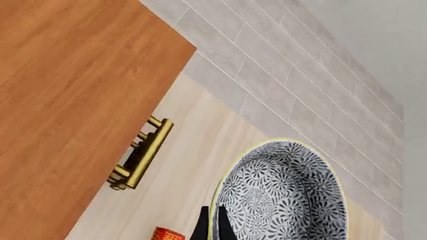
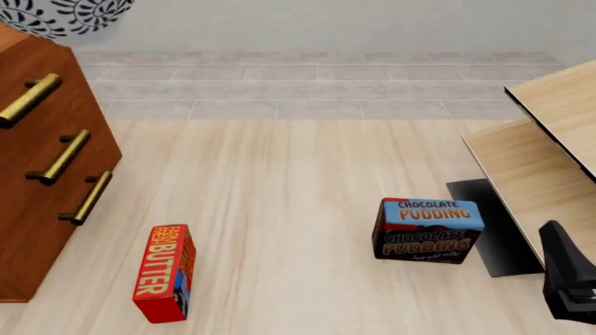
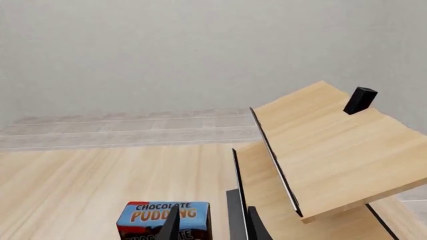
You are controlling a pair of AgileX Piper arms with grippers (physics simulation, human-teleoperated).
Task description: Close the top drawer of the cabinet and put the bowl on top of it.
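The blue-and-white floral bowl (image 1: 283, 197) hangs in the air beside and above the cabinet top (image 1: 73, 90). My left gripper (image 1: 212, 227) is shut on its pale rim, one finger inside and one outside. In the front view only part of the bowl (image 2: 65, 12) shows at the top left corner, over the reddish-brown cabinet (image 2: 28, 237); the left gripper is out of that frame. The top drawer (image 2: 72, 98) sits flush with the two below it, its brass handle (image 2: 30, 98) in line with theirs. My right gripper (image 3: 213, 227) is open and holds nothing, low at the right (image 2: 563, 269).
A red butter box (image 2: 166, 272) lies on the pale floor in front of the cabinet. A chocolate pudding box (image 2: 428, 229) stands at centre right, just ahead of my right gripper. Pale wood furniture (image 2: 549, 139) with a black knob (image 3: 360, 100) fills the right side.
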